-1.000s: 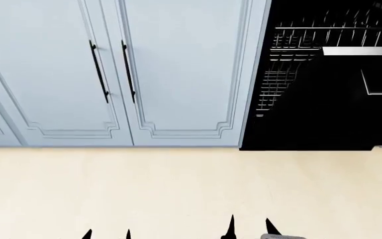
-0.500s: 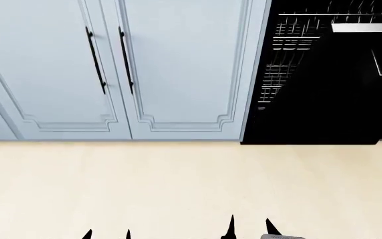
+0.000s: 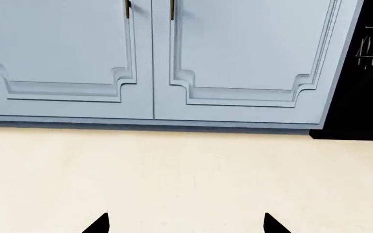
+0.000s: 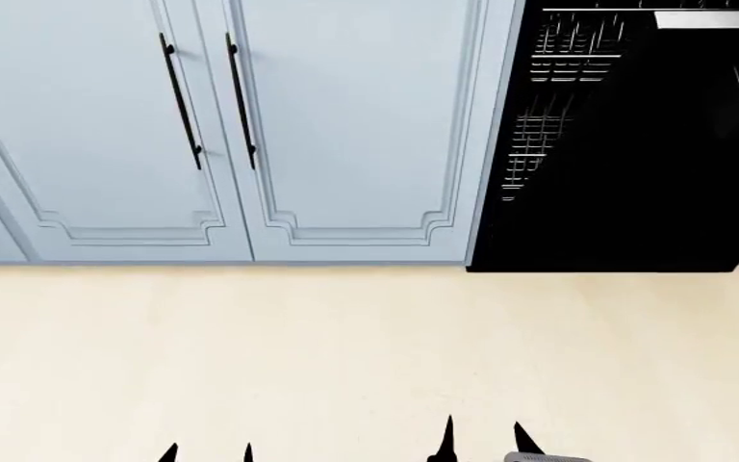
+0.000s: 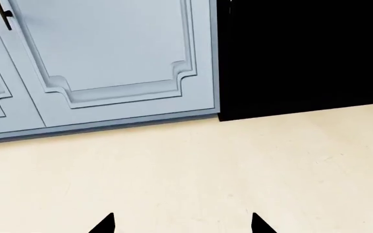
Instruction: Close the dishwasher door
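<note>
Black dishwasher door [image 4: 677,173] hangs open, its silver strip horizontal; both hands' fingertips apart.

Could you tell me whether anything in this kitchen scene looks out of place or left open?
Yes: the dishwasher at the head view's right stands open, its dark interior and wire racks exposed, while the pale blue cabinet doors beside it sit shut and flush. Nothing looks spilled or damaged on the cream floor.
</note>
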Available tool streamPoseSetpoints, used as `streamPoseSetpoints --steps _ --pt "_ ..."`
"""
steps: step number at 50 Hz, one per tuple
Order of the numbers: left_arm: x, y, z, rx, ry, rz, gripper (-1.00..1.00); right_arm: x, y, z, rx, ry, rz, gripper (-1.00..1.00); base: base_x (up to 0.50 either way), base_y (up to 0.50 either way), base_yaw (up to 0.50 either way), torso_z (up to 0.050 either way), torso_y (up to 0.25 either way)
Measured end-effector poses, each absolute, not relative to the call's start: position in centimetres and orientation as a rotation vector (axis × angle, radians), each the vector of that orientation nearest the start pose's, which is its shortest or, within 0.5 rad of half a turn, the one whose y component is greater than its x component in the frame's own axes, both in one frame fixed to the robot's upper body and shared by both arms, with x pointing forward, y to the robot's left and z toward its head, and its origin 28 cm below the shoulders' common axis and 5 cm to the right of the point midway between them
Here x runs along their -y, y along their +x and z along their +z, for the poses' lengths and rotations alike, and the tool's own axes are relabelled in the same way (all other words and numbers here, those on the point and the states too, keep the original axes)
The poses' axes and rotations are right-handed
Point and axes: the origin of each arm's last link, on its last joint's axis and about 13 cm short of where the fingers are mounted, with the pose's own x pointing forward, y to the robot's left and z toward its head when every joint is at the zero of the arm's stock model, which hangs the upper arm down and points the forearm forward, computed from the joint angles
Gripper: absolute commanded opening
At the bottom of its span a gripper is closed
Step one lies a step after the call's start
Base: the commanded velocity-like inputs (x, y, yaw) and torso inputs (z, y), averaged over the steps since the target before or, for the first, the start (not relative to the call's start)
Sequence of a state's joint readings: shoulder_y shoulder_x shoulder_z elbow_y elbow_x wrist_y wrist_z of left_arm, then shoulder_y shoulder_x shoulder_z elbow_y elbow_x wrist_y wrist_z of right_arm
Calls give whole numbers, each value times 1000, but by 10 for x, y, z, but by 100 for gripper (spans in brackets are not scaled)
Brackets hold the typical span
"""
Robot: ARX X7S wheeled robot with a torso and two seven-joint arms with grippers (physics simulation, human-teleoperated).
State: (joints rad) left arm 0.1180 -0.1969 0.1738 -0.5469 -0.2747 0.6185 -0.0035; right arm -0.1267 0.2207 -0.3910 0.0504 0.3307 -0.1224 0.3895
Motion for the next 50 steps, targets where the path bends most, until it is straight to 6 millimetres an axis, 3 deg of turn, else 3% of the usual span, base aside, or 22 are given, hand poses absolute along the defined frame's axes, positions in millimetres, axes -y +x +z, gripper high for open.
streamPoseSetpoints --steps 9,14,50 --pt "-245 140 -73 -69 -39 -21 100 73 156 -23 -182 109 -40 100 0 0 0 -50 60" --pt "-245 140 -73 -63 -47 -23 100 73 156 -23 -179 109 -40 100 0 -68 0 0 0" --pt "-245 141 -74 -45 -68 -19 100 73 157 -23 -172 111 -31 100 0 -500 0 0 0"
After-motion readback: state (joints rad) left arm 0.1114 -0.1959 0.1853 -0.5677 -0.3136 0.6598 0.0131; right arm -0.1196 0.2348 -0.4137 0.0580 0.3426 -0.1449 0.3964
